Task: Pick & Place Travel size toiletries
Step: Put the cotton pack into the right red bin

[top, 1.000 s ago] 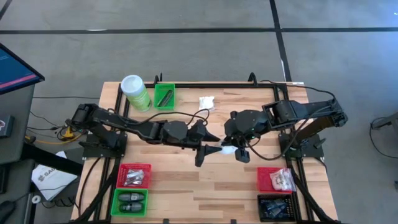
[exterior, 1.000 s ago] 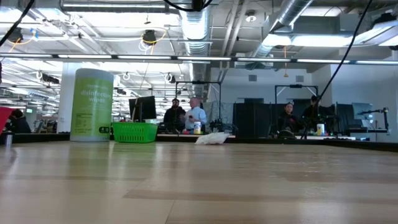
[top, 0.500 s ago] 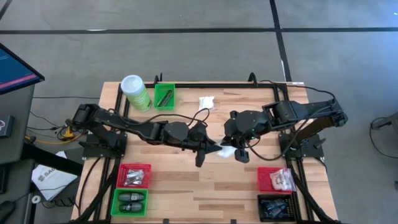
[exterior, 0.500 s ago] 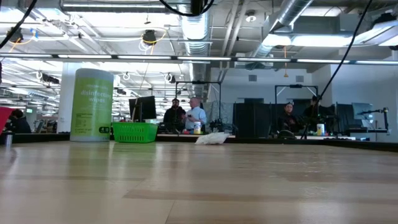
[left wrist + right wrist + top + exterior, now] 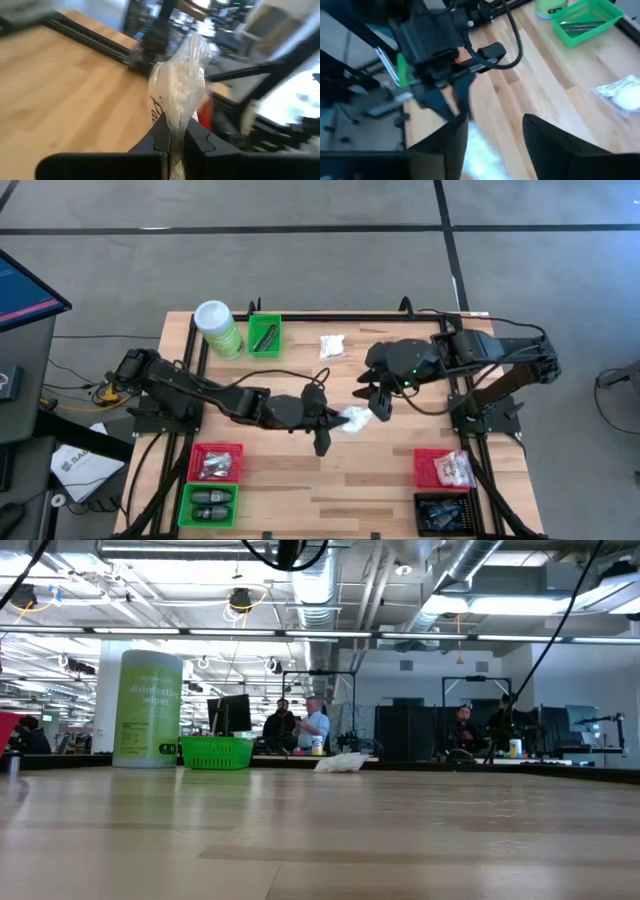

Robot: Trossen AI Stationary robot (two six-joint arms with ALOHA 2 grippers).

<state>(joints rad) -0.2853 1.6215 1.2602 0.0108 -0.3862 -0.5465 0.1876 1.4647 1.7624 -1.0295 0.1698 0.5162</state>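
A white crinkly sachet [image 5: 179, 85] was held pinched between the closed fingers of the left gripper [image 5: 335, 420] over the middle of the table [image 5: 380, 490], standing up out of the claw as a soft, translucent, puckered plastic packet with pale contents and a line of dark print near the fingertips; just beyond that claw the right gripper [image 5: 381, 402] was seen with its 2 dark fingers [image 5: 547, 145] spread apart and nothing between them, the sachet lying close beside them, so the item was judged to be in the left claw's charge alone. The sorting was judged to be well under way but not done: on the near side of the left gripper a red bin [image 5: 216, 462] was filled with slim silvery tubes and a green bin [image 5: 208, 505] with black oval pieces, while on the near side of the right gripper another red bin [image 5: 443, 468] was loaded with pale crinkly sachets and a black bin [image 5: 441, 513] with flat dark packets. Work was still left: the held sachet had yet to be set down in a bin, and 1 more white sachet [image 5: 332, 346] was left loose on the bare wood on the far side of both claws, flat and wrinkled, near a small green basket [image 5: 265, 335] of woven-looking plastic with a dark item in it. The tabletop was seen as pale, smooth planks within a black metal frame, and a tall green canister [image 5: 218, 328] with a round white lid was stood just beside the basket
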